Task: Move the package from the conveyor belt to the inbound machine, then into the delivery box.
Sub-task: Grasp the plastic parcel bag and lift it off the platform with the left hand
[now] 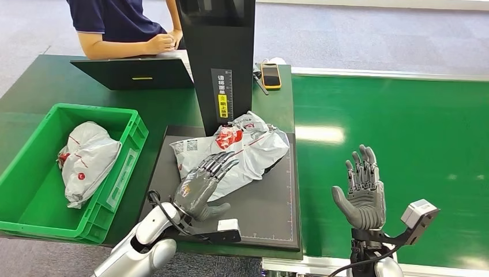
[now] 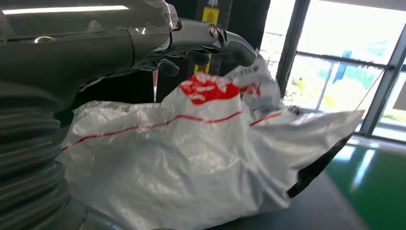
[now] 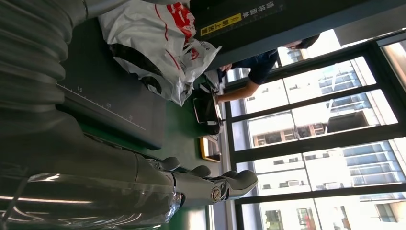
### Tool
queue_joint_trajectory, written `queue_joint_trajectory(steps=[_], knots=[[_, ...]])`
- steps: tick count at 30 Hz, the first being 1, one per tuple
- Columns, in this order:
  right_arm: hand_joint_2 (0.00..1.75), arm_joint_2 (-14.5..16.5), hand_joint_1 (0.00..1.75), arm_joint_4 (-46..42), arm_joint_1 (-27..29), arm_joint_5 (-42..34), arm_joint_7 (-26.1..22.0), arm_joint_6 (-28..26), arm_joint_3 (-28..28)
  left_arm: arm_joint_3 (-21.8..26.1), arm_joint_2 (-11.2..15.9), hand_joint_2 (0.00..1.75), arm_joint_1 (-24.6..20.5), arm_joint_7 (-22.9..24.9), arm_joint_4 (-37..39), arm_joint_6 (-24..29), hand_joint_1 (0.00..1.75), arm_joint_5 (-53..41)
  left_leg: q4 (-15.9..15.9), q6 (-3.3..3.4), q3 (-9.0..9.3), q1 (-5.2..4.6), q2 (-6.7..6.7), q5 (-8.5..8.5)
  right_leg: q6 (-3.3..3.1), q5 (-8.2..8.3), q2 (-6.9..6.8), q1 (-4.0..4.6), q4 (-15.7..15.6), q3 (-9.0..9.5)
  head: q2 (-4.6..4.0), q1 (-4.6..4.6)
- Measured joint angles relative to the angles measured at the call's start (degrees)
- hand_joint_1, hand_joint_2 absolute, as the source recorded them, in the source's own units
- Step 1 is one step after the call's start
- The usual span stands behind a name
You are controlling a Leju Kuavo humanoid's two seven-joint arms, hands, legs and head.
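Though the left hand (image 1: 203,186) moves spread just above the package (image 1: 245,153), hiding its near edge, its fingers close on nothing — a crumpled white plastic bag with red print, lying on the flat dark inbound machine (image 1: 262,208) plate. At four o'clock, the right hand (image 1: 362,193) stands open above the conveyor belt (image 1: 415,133)

package (image 1: 248,147) on scanner plate (image 1: 259,213), bin (image 1: 34,190) left, belt (image 1: 403,133) right

Two white packages (image 1: 245,153) (image 1: 86,158), one green box (image 1: 34,190), one laptop (image 1: 135,72), one phone (image 1: 270,75).
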Motion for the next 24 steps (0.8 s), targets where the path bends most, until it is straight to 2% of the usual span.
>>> queue_joint_trajectory(steps=[12, 24], knots=[[1.75, 0.0, 0.00, 0.0, 0.0, 0.1, 0.0, 0.8, 0.0, -0.4, -3.0, 1.75, -9.1, 0.2, 15.8, -0.9, 0.00, -2.9, 0.0, 0.01, -0.01, 0.00, 0.00, 0.01, 0.01, 0.01, 0.00, -0.02, 0.0, 0.00, 0.00, 0.01], [1.75, 0.0, 0.00, -0.3, 1.0, 0.3, -0.5, 0.4, 0.0, 0.5, -3.0, 1.75, -13.2, 0.3, 17.4, -1.0, 0.00, -2.2, 0.0, 0.00, -0.01, 0.00, 0.00, 0.01, 0.01, 0.01, 0.00, 0.00, 0.0, 0.00, 0.00, 0.00]])
